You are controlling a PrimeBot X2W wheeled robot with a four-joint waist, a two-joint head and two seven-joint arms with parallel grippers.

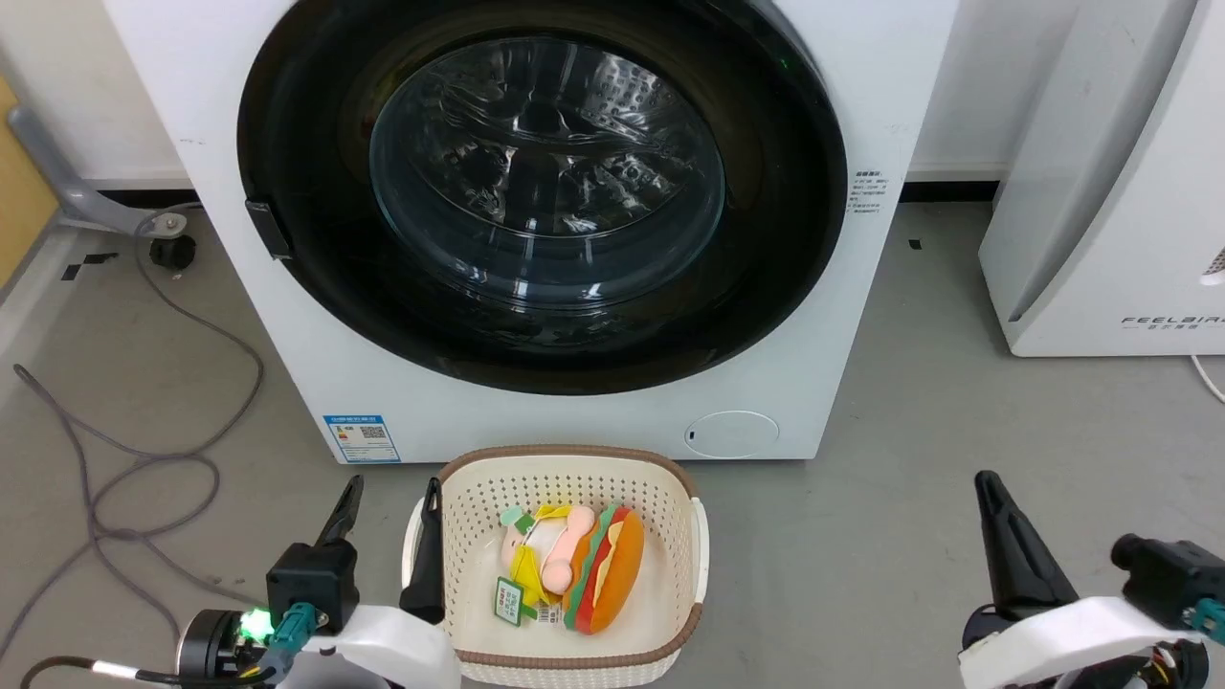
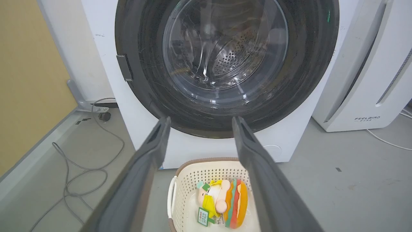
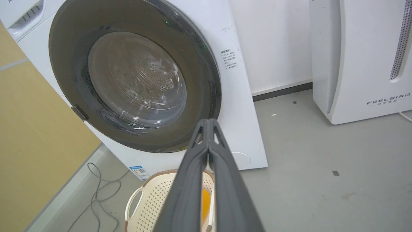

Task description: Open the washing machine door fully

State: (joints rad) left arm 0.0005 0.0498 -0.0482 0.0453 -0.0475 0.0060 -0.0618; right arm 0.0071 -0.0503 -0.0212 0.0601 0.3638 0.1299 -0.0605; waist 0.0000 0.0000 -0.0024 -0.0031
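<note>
Squarely facing the robot, the washing machine door [image 1: 542,191] lies shut, flush in the front of the washing machine [image 1: 574,421], a small tab [image 1: 268,230] on its left rim. The left gripper [image 2: 201,120], well short of it, has fingers spread wide, empty; on the right gripper [image 3: 208,121] the fingers are pressed together, empty.

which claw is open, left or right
The left claw: its two fingers stand wide apart, while the right claw has its fingers pressed together at the tips.

Head view looks down on the washing machine door [image 1: 543,191], shared by both forward-facing wrist views.
</note>
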